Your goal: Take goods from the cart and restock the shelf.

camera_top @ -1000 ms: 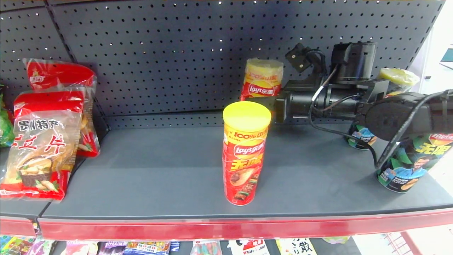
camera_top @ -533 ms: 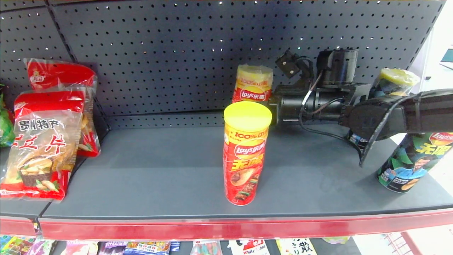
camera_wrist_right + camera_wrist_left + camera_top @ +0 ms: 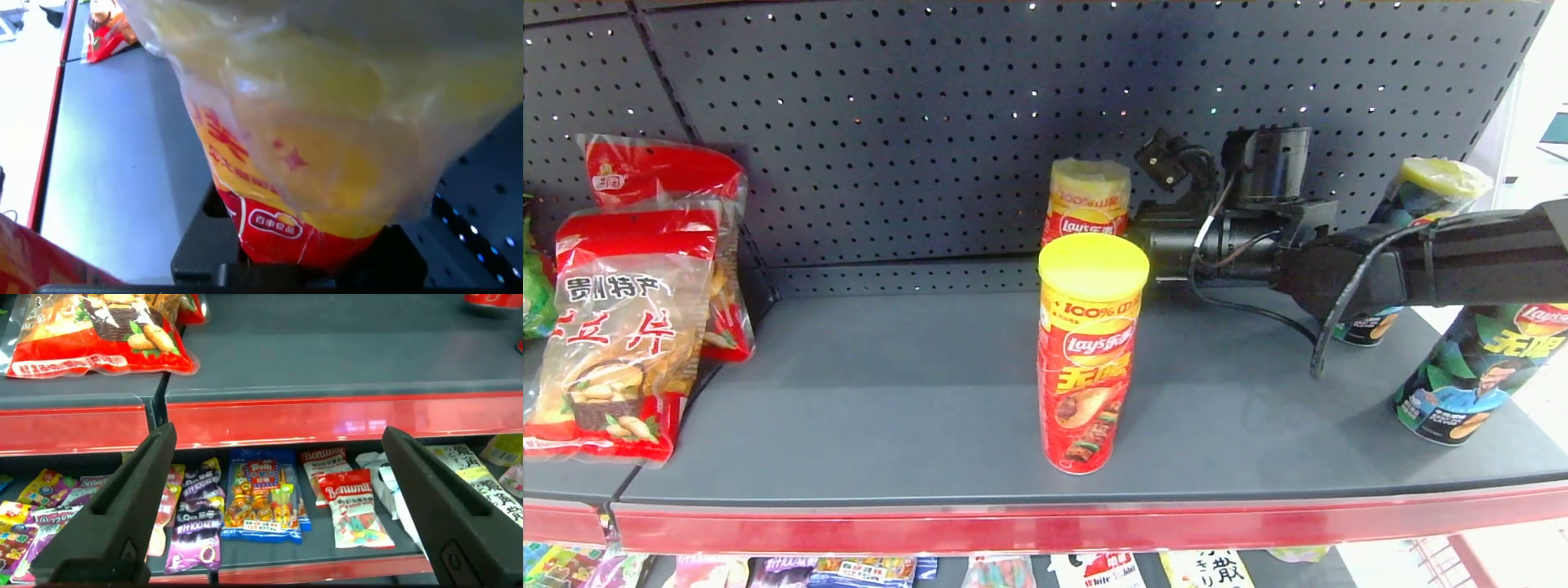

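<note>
Leftward and lower than a second ago, the right gripper (image 3: pixel 302 257) holds the wrapped chips can (image 3: pixel 1089 202) upright, lid up, behind the front can (image 3: pixel 1086 359) at the back of the shelf (image 3: pixel 890 408). Its fingers clamp the can's lower body from both sides. The left gripper (image 3: pixel 278 514) is spread wide.

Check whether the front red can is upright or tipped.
Upright: the front can stands on its base on the shelf, lid on top.

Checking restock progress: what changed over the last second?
The right gripper, clamped on the wrapped chip can, carried it toward the robot's left and lower, to just behind the front chip can. That front can, the peanut bags and the green cans stayed put.
</note>
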{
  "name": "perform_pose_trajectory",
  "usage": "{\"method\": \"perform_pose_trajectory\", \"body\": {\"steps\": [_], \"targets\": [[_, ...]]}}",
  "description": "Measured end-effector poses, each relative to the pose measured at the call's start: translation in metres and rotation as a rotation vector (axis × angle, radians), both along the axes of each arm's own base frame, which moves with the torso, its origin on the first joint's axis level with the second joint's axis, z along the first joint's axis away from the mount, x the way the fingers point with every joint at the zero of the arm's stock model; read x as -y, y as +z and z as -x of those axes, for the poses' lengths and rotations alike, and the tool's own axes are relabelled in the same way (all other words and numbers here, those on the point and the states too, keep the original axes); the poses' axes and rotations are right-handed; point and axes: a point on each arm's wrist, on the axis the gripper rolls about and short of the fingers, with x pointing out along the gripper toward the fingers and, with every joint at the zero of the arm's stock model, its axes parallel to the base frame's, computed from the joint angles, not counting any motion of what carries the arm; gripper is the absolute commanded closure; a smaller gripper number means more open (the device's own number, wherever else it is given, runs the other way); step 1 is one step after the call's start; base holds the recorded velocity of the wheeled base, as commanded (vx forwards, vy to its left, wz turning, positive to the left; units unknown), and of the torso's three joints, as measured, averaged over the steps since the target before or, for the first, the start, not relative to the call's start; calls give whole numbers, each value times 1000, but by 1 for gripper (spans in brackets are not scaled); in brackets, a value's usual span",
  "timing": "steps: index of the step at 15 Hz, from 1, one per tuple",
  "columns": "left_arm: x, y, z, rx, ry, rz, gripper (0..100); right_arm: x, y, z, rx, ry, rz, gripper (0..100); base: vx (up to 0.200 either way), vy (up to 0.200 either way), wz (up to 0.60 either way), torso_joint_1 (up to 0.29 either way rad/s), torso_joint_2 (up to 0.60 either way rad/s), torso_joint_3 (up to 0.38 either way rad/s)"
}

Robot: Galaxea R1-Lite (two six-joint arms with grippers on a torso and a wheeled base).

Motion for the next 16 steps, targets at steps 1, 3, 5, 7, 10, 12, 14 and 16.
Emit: {"method": "perform_pose_trajectory", "body": {"steps": [1, 3, 5, 7, 10, 12, 14, 16], "targets": [[0, 0, 0, 0, 0, 0, 0, -1, -1, -1, 2, 1, 3, 100, 0, 0, 0, 0, 0, 0], [0, 0, 0, 0, 0, 0, 0, -2, -4, -2, -4, 2, 7, 100, 0, 0, 0, 0, 0, 0], [0, 0, 0, 0, 0, 0, 0, -3, -7, -2, -8, 4, 10, 100, 0, 0, 0, 0, 0, 0], [0, 0, 0, 0, 0, 0, 0, -3, -8, -2, -11, 7, 12, 100, 0, 0, 0, 0, 0, 0], [0, 0, 0, 0, 0, 0, 0, -4, -13, 0, -9, 14, 26, 0, 0, 0, 0, 0, 0, 0], [0, 0, 0, 0, 0, 0, 0, -4, -18, 1, -20, 15, 42, 0, 0, 0, 0, 0, 0, 0], [0, 0, 0, 0, 0, 0, 0, -3, -20, 2, -20, 17, 47, 0, 0, 0, 0, 0, 0, 0], [0, 0, 0, 0, 0, 0, 0, -3, -20, 4, -21, 16, 47, 0, 0, 0, 0, 0, 0, 0]]}}
